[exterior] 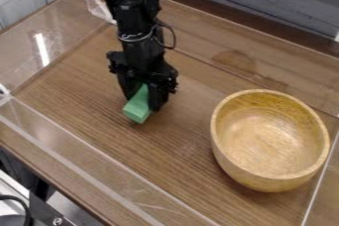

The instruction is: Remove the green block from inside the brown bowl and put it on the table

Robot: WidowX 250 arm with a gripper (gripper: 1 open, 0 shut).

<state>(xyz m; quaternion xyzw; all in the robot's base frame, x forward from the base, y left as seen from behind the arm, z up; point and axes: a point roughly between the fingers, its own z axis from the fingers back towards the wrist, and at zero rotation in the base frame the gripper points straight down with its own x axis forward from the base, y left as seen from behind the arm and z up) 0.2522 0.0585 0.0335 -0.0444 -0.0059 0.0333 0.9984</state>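
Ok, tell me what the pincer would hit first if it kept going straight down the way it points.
The pincer points straight down, shut on the green block. Directly below is bare table, so the block's lower end would meet the wood first; it looks at or near the surface already, though depth is unclear.

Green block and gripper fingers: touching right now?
Touching. The camera view shows the gripper pointing down with its fingers closed around the top of the green block, no gap visible; the brown bowl is empty.
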